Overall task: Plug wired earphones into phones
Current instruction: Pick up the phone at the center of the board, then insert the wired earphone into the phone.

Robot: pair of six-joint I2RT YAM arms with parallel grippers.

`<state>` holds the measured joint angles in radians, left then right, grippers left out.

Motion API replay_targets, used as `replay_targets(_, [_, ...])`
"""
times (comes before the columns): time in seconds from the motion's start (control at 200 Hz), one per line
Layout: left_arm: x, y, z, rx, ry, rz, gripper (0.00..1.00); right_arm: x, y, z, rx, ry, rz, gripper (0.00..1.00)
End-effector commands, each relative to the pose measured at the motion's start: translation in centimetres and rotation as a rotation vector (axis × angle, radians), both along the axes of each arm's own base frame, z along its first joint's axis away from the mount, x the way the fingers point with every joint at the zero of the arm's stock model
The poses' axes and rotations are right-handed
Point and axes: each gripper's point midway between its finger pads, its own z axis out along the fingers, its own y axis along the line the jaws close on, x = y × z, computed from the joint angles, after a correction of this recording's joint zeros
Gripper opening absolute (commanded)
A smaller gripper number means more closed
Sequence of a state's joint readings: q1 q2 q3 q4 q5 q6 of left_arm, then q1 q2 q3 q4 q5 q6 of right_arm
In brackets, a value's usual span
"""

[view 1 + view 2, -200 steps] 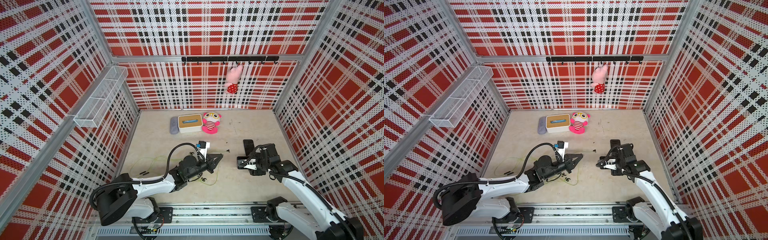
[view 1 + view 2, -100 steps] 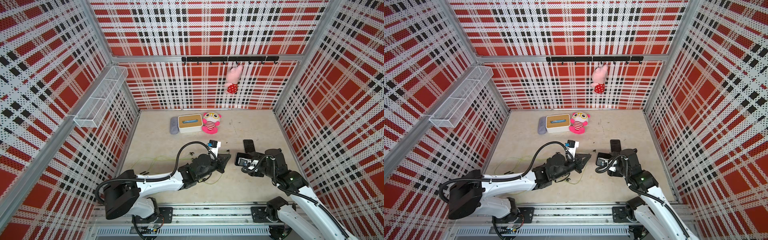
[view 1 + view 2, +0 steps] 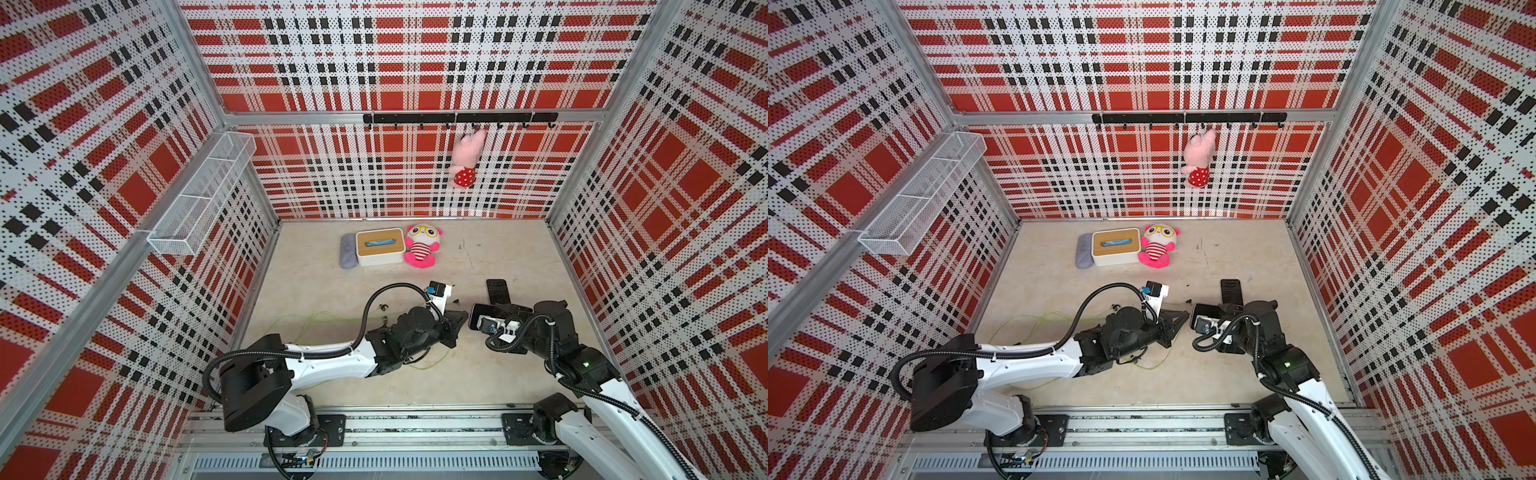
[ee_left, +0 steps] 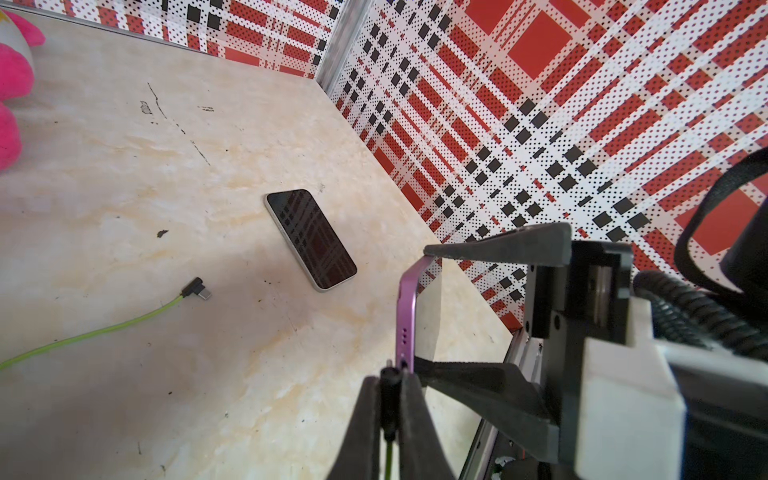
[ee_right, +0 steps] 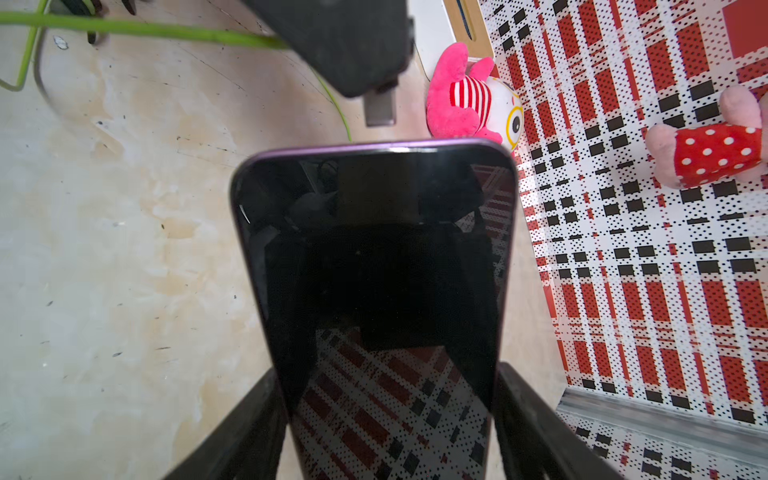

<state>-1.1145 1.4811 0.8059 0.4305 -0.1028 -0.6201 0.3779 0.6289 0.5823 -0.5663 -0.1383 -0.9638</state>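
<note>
Between the nearly closed fingers of the left pincer [image 4: 390, 380] sits a slim black plug [image 4: 389, 409], pinched tight. A thin yellow-green cable [image 4: 387, 457] runs back out of the grip.

Straight ahead of the plug stands the held phone [image 5: 374, 270]. The right pincer [image 5: 388, 370] clasps it across its width, with matte black fingers [image 5: 519, 415] pressed to both long sides and jaws spread to the phone's breadth. This phone is a flat slab with rounded corners. Its glossy black screen mirrors the plaid walls [image 4: 540, 124], and its smooth lilac metal rim [image 4: 406, 316] is dotted with small holes. The plug's grey metal tip [image 5: 380, 110] points at that rim from very close, but I cannot tell whether the two touch.

Beyond the left pincer, well apart from both pincers, the second phone [image 4: 311, 239] lies flat and screen up on the beige marbled worktop [image 4: 145, 166]; its rim is pale. Near that phone rests the second plug [image 4: 197, 288], an angled black piece with a bare metal end. The second cable [image 4: 95, 334], bright green, runs from it across the worktop.
</note>
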Motion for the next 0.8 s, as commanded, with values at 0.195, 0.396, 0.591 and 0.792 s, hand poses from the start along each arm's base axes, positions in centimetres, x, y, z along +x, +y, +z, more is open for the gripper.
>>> replay_targets(0.195, [-1.0, -0.8, 1.0, -0.008, -0.028, -0.047, 0.00, 0.5, 0.8, 1.3, 0.045, -0.064, 0.024, 0.62])
replay_targets(0.396, [-1.1, -0.9, 0.4, 0.009, -0.030, -0.052, 0.00, 0.5, 0.9, 1.4, 0.050, -0.064, 0.026, 0.62])
replay_targets(0.591, [-0.5, -0.2, 0.6, 0.010, -0.039, -0.023, 0.00, 0.3, 0.9, 1.0, 0.048, -0.055, 0.030, 0.62])
replay_targets(0.792, [-0.6, -0.1, 0.7, 0.013, -0.048, -0.025, 0.00, 0.2, 1.0, 1.3, 0.058, -0.057, 0.036, 0.62])
